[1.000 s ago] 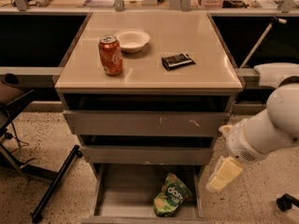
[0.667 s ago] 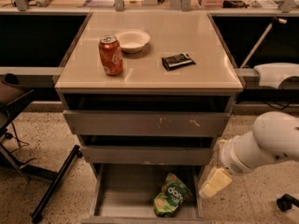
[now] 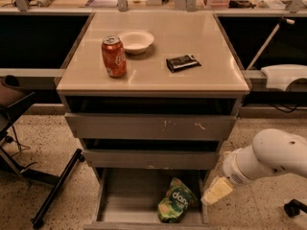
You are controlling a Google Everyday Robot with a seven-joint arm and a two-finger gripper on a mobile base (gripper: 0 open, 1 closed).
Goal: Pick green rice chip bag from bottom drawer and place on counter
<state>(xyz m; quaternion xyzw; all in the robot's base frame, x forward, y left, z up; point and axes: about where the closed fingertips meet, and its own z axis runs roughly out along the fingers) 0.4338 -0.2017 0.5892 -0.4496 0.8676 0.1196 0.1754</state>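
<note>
**Spotter:** What's changed?

**Operator:** My white arm [image 3: 273,157] has come lower and further left than it was a second ago, so the pale end effector [image 3: 217,190] now hangs below the tabletop's front right corner, close to the open drawer. Nothing else has shifted.

**Spotter:** Released or clenched?

**Operator:** Released. It is not touching anything.

**Spotter:** Where's the target?

**Operator:** The small crinkly green rice chip bag with white lettering [image 3: 175,206] lies on the grey floor of the deep bottom metal drawer [image 3: 124,200], which is pulled out under the front edge. It sits in the right half, near the right wall.

**Spotter:** And relative to you?

**Operator:** It lies to the left of the end effector and a little nearer the drawer front. The end effector looks to be outside or above the right wall, with the bag just across it. The bag's long axis runs roughly front to back, skewed slightly. I judge I must cross that wall leftward, then descend.

**Spotter:** Is there landing space?

**Operator:** The glossy beige tabletop [image 3: 201,37] carries a red soda can [image 3: 113,56] toward the front left corner, a white bowl [image 3: 136,41] behind it and a flat black packet [image 3: 183,63] right of centre. I'd aim between these, near the front edge.
</note>
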